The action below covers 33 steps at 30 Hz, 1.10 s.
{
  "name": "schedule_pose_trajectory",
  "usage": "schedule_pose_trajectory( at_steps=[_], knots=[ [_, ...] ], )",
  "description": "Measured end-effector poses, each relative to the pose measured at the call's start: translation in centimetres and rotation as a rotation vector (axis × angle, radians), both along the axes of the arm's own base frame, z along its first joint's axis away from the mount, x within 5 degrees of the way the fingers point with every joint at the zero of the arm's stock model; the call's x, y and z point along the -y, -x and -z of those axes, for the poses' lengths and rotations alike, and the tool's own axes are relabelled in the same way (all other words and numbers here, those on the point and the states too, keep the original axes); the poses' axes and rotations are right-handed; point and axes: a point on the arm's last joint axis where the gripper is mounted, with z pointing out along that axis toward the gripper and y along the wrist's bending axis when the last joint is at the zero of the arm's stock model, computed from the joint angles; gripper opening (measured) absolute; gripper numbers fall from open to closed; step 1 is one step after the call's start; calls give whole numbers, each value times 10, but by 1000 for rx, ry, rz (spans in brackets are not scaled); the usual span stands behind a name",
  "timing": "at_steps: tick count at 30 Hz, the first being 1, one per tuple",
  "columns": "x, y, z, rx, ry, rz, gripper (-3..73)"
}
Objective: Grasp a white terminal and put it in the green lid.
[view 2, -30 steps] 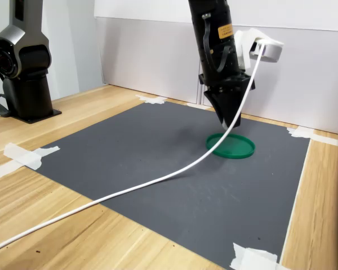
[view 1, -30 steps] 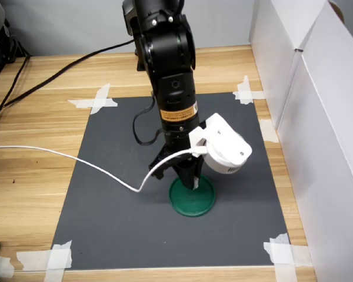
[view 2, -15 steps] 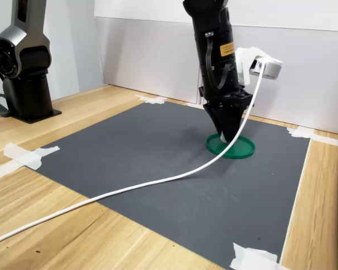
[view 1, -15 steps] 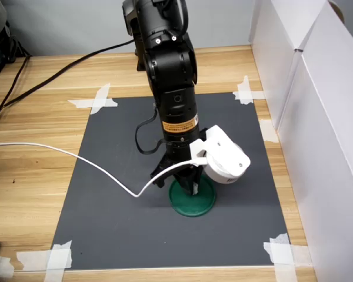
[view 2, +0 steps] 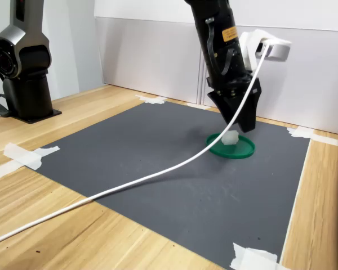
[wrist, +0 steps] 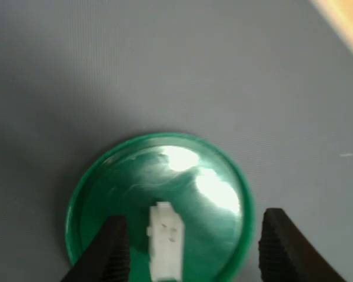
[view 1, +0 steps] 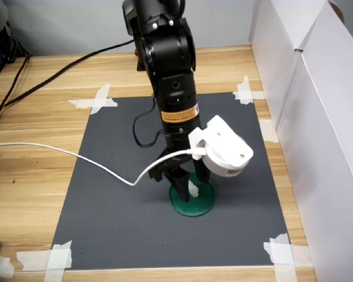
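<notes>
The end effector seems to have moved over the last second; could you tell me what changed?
The end effector dipped to the round dark-green plastic lid, opened, released the small white plastic terminal block inside it, and has since risen. The lid and grey mat stayed put.

I noted a light wooden tabletop (view 1: 35, 170) carrying a dark grey mat (view 1: 117, 223) beneath the jaws, its corners fixed with white tape strips (view 1: 94, 100). White panels (view 1: 317, 117) stood beside it; a grey wall (view 2: 152, 62) lay behind.
</notes>
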Motion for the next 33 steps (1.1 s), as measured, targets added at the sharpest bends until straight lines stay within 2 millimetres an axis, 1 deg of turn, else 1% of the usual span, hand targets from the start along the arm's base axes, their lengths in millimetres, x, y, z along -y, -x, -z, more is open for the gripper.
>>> schedule_pose_trajectory(
  at_steps=[2,4,7,10,15,17,21,27,33],
  knots=[
    [1,3,-12,26,-13,8,554],
    [2,7,-26,57,-34,24,536],
    [4,16,-49,120,-67,44,465],
    [9,31,-69,195,-97,57,341],
    [19,65,-95,341,-152,75,75],
    [23,81,-101,393,-185,91,17],
    [32,112,-104,475,-263,143,-12],
    [46,158,-105,560,-390,223,-14],
    [60,208,-94,594,-478,271,-14]
  ],
)
